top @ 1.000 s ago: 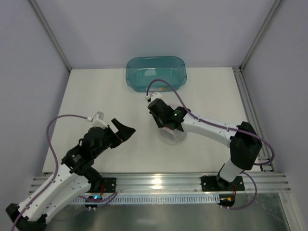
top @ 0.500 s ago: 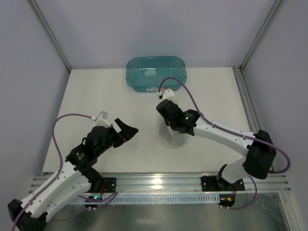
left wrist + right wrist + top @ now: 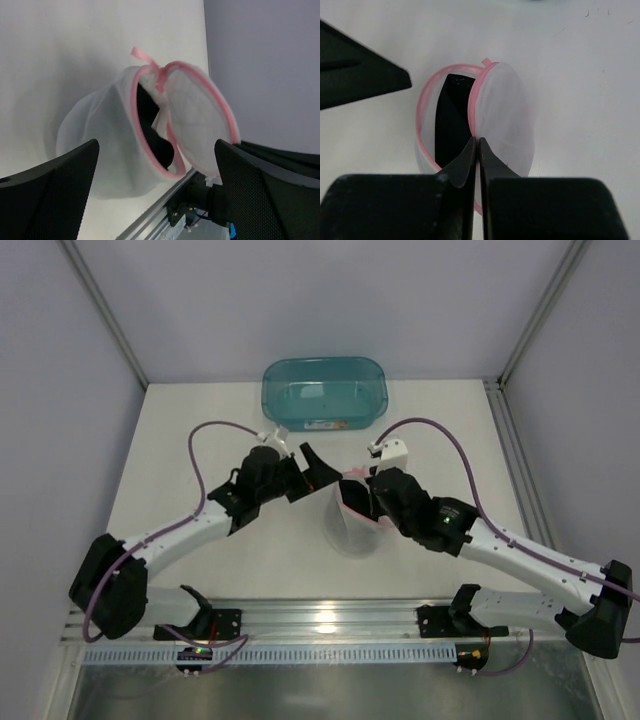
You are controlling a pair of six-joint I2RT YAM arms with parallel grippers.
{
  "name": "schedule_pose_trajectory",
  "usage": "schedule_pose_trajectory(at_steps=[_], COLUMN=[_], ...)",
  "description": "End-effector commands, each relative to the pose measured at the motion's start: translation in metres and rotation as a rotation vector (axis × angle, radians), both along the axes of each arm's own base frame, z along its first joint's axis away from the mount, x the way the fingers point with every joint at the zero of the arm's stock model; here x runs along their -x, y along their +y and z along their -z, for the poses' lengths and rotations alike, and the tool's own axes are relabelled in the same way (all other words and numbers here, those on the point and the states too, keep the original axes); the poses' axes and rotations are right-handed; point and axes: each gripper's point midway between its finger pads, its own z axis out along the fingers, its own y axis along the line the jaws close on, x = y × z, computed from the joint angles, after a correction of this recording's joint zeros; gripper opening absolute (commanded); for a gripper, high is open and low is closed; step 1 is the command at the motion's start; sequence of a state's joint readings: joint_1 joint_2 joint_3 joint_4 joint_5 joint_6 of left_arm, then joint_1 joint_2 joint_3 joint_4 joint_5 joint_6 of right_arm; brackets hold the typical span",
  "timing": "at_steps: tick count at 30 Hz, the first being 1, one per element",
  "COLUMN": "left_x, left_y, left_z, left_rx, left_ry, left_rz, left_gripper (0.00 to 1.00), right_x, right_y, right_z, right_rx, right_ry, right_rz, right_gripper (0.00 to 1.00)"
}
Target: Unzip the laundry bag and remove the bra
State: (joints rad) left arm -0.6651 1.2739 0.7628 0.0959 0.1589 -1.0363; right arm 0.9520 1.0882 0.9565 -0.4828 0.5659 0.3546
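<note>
The laundry bag [image 3: 347, 530] stands mid-table, white mesh with a pink rim. Its round lid [image 3: 197, 117] is unzipped and hangs open. The black bra [image 3: 150, 127] shows inside the opening, also in the right wrist view [image 3: 451, 115]. My right gripper [image 3: 373, 488] is shut on the lid's pink rim [image 3: 476, 107] and holds it up; its fingers [image 3: 470, 155] are pressed together. My left gripper [image 3: 312, 472] is open wide, just left of the bag's mouth, and empty. In the left wrist view the left gripper [image 3: 156, 150] faces the opening from a short way off.
A teal translucent tub [image 3: 323, 390] stands at the back of the table, behind both grippers. The metal rail [image 3: 330, 618] runs along the near edge. One left finger [image 3: 362, 70] shows at the upper left of the right wrist view.
My left arm has swung from the near left up to the bag's left side. My right gripper has drawn the lid rim up and right, and the bag now stands taller with the lid open.
</note>
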Motion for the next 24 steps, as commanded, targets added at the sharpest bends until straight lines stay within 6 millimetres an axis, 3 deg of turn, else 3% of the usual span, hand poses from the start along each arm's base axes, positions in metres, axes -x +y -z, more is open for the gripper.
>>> schedule_pose_trajectory(at_steps=[1, 5, 7, 11, 16, 18, 19, 21, 22, 24], left_x=[-0.026, -0.037, -0.040, -0.037, -0.026, -0.020, -0.017, -0.014, -0.014, -0.015], left_y=[-0.029, -0.044, -0.048, -0.030, -0.024, -0.031, -0.034, -0.038, -0.039, -0.035], left_z=[-0.043, -0.025, 0.002, 0.032, 0.043, 0.051, 0.053, 0.059, 0.059, 0.057], left_rx=[0.070, -0.004, -0.094, -0.333, -0.390, -0.408, -0.412, -0.415, -0.417, -0.423], left_ry=[-0.139, -0.101, -0.030, 0.045, 0.066, 0.088, 0.094, 0.102, 0.098, 0.088], left_rz=[0.073, 0.128, 0.151, 0.151, 0.198, 0.253, 0.274, 0.292, 0.287, 0.259], left_gripper=[1.00, 0.96, 0.88, 0.81, 0.71, 0.56, 0.40, 0.23, 0.05, 0.00], right_x=[0.006, 0.011, 0.012, 0.013, 0.015, 0.015, 0.015, 0.015, 0.015, 0.015], right_y=[-0.002, -0.009, -0.013, -0.025, -0.031, -0.031, -0.032, -0.034, -0.036, -0.042], right_z=[-0.009, -0.008, -0.013, -0.017, -0.019, -0.018, -0.019, -0.019, -0.019, -0.018], right_rx=[-0.063, -0.067, -0.080, -0.072, -0.075, -0.074, -0.074, -0.071, -0.071, -0.063], right_ry=[-0.025, -0.027, -0.041, -0.056, -0.066, -0.066, -0.068, -0.067, -0.068, -0.071], right_rz=[0.009, 0.010, 0.019, 0.058, 0.071, 0.072, 0.073, 0.085, 0.092, 0.115], right_gripper=[0.04, 0.04, 0.04, 0.04, 0.04, 0.04, 0.04, 0.04, 0.04, 0.04])
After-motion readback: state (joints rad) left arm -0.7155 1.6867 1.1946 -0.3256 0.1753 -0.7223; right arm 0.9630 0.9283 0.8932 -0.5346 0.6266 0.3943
